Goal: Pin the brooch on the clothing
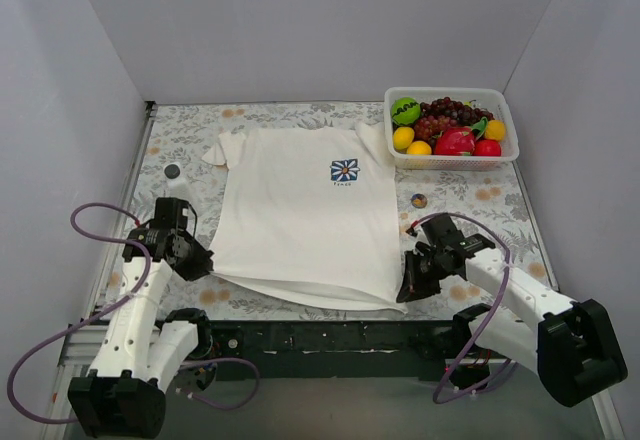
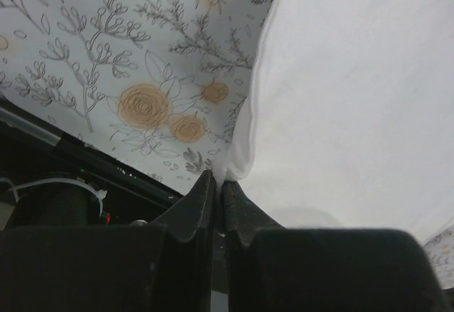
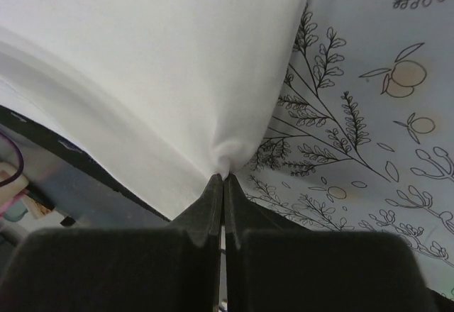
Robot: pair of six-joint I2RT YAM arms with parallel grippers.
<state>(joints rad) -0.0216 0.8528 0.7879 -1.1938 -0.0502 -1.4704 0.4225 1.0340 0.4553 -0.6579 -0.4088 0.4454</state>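
The shirt (image 1: 300, 220) lies flat, front up, mid tabletop (image 1: 480, 215), collar toward 12 o'clock and hem toward 6. The left hand (image 2: 218, 184) is clamped shut on the hem corner at the shirt's 7 o'clock, and its wrist view shows the tips pinching the fabric edge right where it meets the floral cover. The right hand (image 3: 224, 179) does the same at the 5 o'clock corner, cloth puckered into its closed tips. With both corners held at once, they are probably tensioning or squaring the shirt so the chest lies smooth for pinning. The brooch (image 1: 172, 171), a small round item, sits on the tabletop off the shirt's 3 o'clock side, apart from both hands and untouched. The fruit basket (image 1: 452, 163) is at 1 o'clock, out of the way. The flower print (image 1: 345, 170) is uncovered. Pinning is not started; one hand must let go to fetch the brooch.
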